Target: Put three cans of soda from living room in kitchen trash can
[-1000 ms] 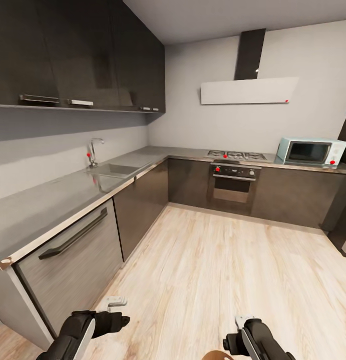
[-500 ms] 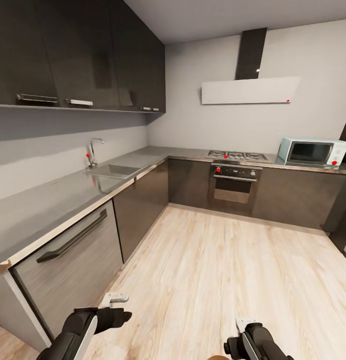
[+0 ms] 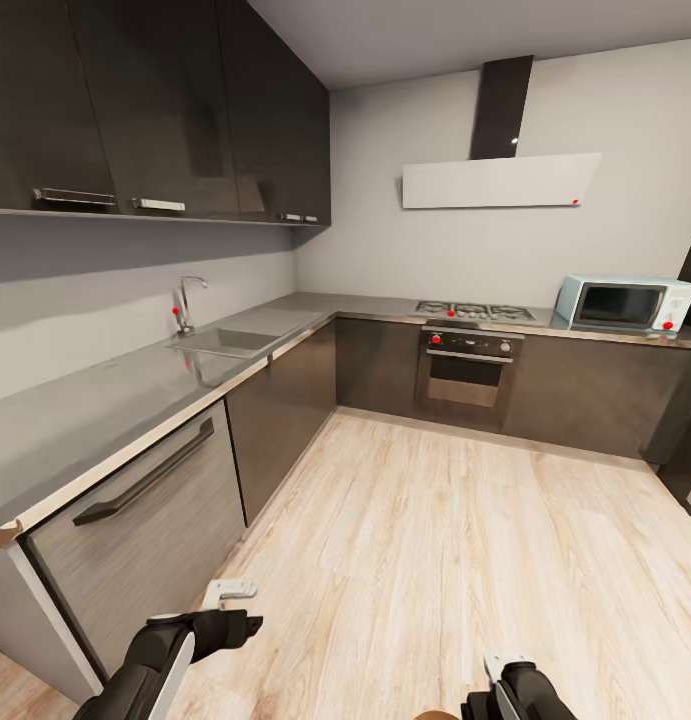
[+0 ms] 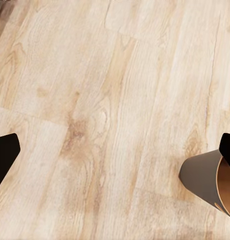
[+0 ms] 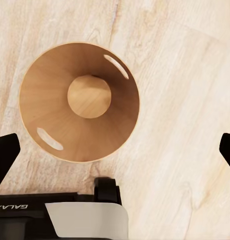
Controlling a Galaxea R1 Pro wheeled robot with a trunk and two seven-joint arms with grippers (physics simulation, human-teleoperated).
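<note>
The trash can [image 5: 80, 100] is a copper-brown round bin standing on the wood floor. In the right wrist view I look straight down into it; its bottom is bare and two oval cutouts show near the rim. Its wall [image 4: 202, 177] also shows in the left wrist view, and a sliver of its rim [image 3: 430, 714] in the head view. My right gripper [image 3: 505, 668] hangs above it, open, with black fingertips [image 5: 5, 155] far apart. My left gripper [image 3: 235, 608] is open over bare floor beside the bin. The soda cans are out of view.
I am in the kitchen. A dishwasher front [image 3: 135, 520] and the steel-grey counter [image 3: 85, 410] with its sink [image 3: 220, 340] run close along my left. The oven [image 3: 467, 365] and a microwave [image 3: 623, 303] stand at the far wall. Wood floor [image 3: 435, 520] stretches ahead.
In the head view my right gripper has sunk towards the bottom edge, and the left gripper has shifted slightly. The view itself moved a little at first.
</note>
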